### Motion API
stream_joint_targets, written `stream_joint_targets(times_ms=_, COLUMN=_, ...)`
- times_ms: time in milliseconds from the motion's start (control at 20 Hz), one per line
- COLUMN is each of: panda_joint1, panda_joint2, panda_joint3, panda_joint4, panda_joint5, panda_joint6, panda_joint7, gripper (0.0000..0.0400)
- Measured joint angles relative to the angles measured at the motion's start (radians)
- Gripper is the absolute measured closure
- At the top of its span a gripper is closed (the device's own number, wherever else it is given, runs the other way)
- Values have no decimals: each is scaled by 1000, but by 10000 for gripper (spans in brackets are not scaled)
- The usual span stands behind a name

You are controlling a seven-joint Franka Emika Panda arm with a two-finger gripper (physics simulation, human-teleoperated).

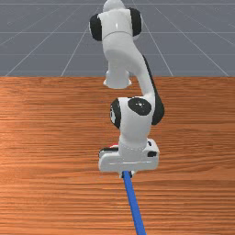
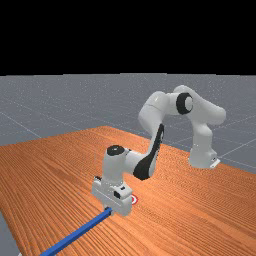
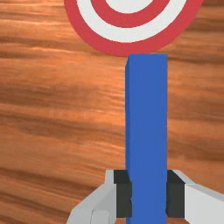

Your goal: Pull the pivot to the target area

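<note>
Wood tabletop (image 1: 50, 197), orange-brown. Blue stick (image 1: 136, 213) runs from under the hand to the front view's bottom edge; in wrist view its end appears right by the red-and-white target's (image 3: 127, 22) outer rim. End effector (image 1: 126, 174) clamped on the stick near that end.

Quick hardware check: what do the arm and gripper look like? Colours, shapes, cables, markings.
Arm: white to pale grey, smooth rounded segments, black caps at several joints. Gripper: wide white housing with rounded ends, small black patches; two light grey fingers, blocky black pads. No cables or lettering that I can see.
</note>
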Motion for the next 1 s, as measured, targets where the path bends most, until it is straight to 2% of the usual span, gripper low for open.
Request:
stream_joint_targets(times_ms=200, panda_joint1=-11, panda_joint2=-20, panda_joint3=23, panda_joint4=-47, panda_joint5=-23, panda_joint6=31, panda_joint7=-85, gripper=305)
stream_joint_targets(times_ms=300, panda_joint1=-18, panda_joint2=-54, panda_joint3=18, panda_joint4=-112, panda_joint5=-29, panda_joint6=62, panda_joint7=-67, gripper=305)
stream_joint_targets(times_ms=350, panda_joint1=5, panda_joint2=-67, panda_joint3=-11, panda_joint4=-128, panda_joint5=-41, panda_joint6=58, panda_joint7=-5, gripper=304)
stream_joint_targets(times_ms=450, panda_joint1=-1, panda_joint2=-99, panda_joint3=-10, panda_joint4=-191, panda_joint5=-46, panda_joint6=88, panda_joint7=5, gripper=305)
stream_joint_targets(times_ms=550, panda_joint1=-11, panda_joint2=-153, panda_joint3=-14, panda_joint4=-305, panda_joint5=-59, panda_joint6=185, panda_joint7=30, gripper=305)
stream_joint_targets(times_ms=650, panda_joint1=5, panda_joint2=-221, panda_joint3=-48, panda_joint4=-444, panda_joint5=-100, panda_joint6=296, panda_joint7=90, gripper=305)
stream_joint_targets(times_ms=750, panda_joint1=-3, panda_joint2=-271, panda_joint3=-44, panda_joint4=-538, panda_joint5=-105, panda_joint6=318, panda_joint7=100, gripper=305)
stream_joint_targets(times_ms=800, panda_joint1=14, panda_joint2=-305, panda_joint3=-71, panda_joint4=-607, panda_joint5=-132, panda_joint6=376, panda_joint7=138, gripper=305)
stream_joint_targets(times_ms=850, panda_joint1=-21, panda_joint2=-323, panda_joint3=-30, panda_joint4=-635, panda_joint5=-119, panda_joint6=337, panda_joint7=69, gripper=305)
stream_joint_targets(times_ms=950, panda_joint1=-12, panda_joint2=-307, panda_joint3=-41, panda_joint4=-621, panda_joint5=-127, panda_joint6=350, panda_joint7=79, gripper=301)
stream_joint_targets(times_ms=1000, panda_joint1=18, panda_joint2=-310, panda_joint3=-78, panda_joint4=-633, panda_joint5=-146, panda_joint6=401, panda_joint7=141, gripper=306)
